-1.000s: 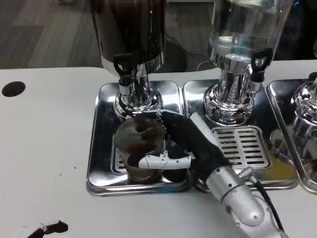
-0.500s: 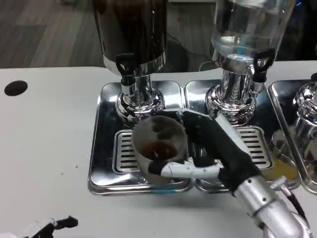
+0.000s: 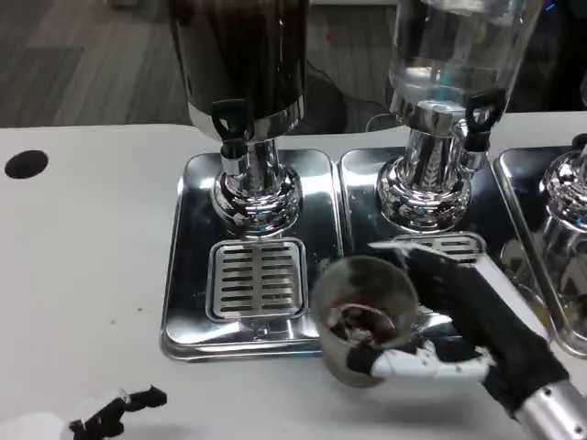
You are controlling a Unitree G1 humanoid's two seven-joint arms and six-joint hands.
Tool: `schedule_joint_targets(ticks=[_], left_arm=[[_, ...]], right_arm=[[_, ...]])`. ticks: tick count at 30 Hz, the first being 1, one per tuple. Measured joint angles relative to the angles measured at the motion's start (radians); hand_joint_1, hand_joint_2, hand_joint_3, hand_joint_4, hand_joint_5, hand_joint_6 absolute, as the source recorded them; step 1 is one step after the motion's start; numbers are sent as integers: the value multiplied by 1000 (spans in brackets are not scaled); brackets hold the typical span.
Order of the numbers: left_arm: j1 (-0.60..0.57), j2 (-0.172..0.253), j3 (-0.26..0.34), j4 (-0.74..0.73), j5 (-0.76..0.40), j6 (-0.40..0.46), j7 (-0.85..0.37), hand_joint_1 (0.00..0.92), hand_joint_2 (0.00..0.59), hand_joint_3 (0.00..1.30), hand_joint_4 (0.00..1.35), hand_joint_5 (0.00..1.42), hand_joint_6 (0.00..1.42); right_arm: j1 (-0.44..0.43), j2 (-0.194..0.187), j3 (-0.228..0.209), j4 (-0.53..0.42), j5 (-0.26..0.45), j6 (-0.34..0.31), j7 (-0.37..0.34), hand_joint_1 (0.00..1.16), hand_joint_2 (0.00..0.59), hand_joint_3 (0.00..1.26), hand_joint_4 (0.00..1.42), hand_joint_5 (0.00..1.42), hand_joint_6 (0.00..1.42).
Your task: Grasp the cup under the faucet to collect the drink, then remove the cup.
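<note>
Carried rightward off the slotted drip grate (image 3: 256, 278), the grey tumbler of dark drink (image 3: 364, 316) now hangs over the steel tray's front edge (image 3: 248, 346), tilted, gripped by the right hand (image 3: 459, 325). Left hand (image 3: 115, 414) hovers at the table's front-left corner, pose unclear.

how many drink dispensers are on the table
3. The dark dispenser stands rear left, over the slotted drip grate; the clear dispenser stands right of it; a third dispenser is cut off at the right edge. More may sit beyond the frame.
</note>
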Motion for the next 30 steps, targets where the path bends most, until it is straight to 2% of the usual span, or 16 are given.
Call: schedule_joint_targets(ticks=[5, 12, 20, 24, 30], left_arm=[[-17, 2, -31, 0, 20, 24, -5, 0, 85, 395, 338, 425, 632], [-37, 3, -58, 0, 39, 55, -12, 1, 84, 395, 342, 425, 632], [-38, 11, -75, -8, 46, 80, -14, 4, 83, 394, 346, 425, 641], [-31, 13, -90, -21, 75, 88, -14, 5, 83, 392, 347, 425, 643], [-14, 13, -102, -46, 81, 95, -14, 5, 83, 390, 347, 428, 645]], right_arm=[[47, -34, -37, 15, 15, -79, 17, 854, 78, 481, 492, 461, 378], [74, -43, -57, 69, 35, -154, 39, 857, 75, 481, 491, 461, 378], [96, -53, -75, 168, 45, -275, 59, 858, 74, 481, 486, 461, 378], [100, -56, -79, 246, 61, -298, 75, 858, 74, 481, 486, 461, 378], [93, -56, -83, 304, 71, -359, 85, 859, 74, 467, 447, 422, 342]])
